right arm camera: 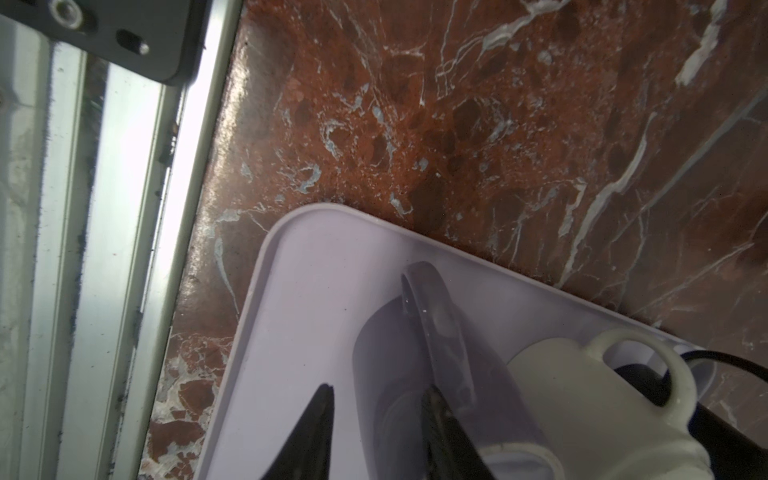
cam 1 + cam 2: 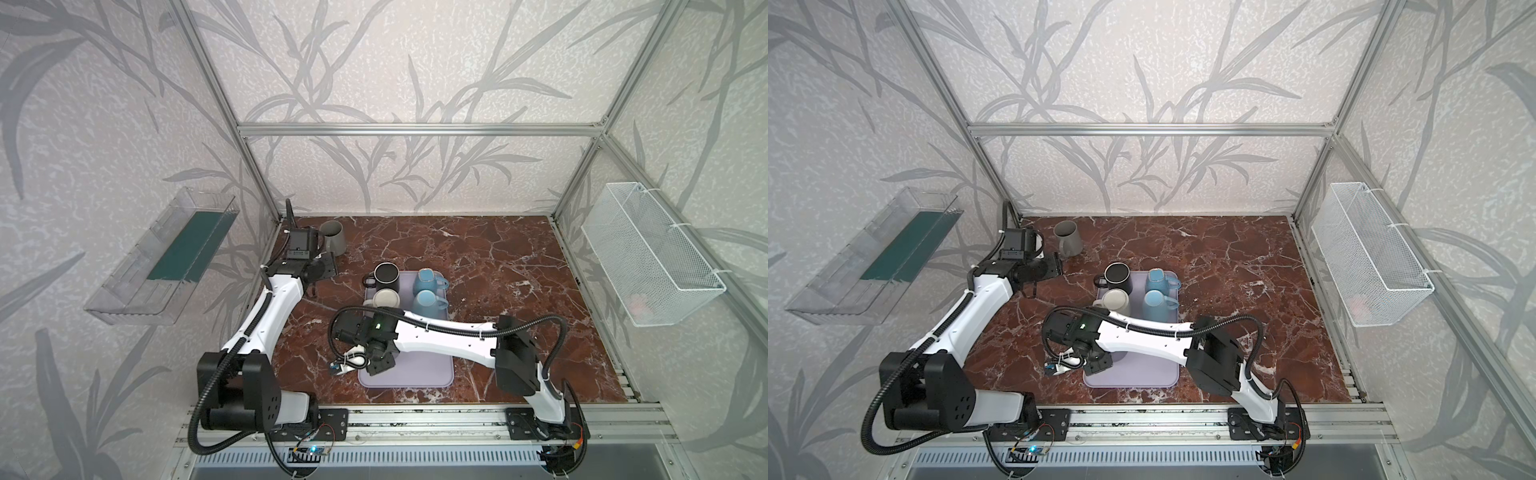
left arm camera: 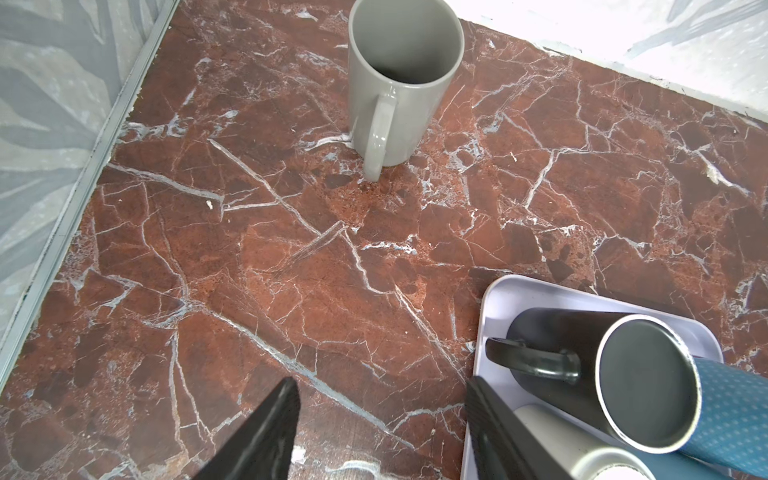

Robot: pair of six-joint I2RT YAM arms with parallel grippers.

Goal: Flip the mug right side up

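No legible text, label, brand, number or sign on anything in view.

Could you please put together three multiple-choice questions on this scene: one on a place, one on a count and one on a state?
1. Where does the grey mug stand?
A. on the marble table, off the lavender tray
B. inside the tray
C. held in the air

2. How many blue mugs are on the tray?
A. one
B. two
C. three

3. How is the grey mug oriented?
A. upside down
B. on its side
C. upright, mouth up

Answers:
1 A: it sits on bare marble near the back left corner, apart from the tray.
2 B: both top views show two along the tray's right side.
3 C: the left wrist view looks into its open mouth.
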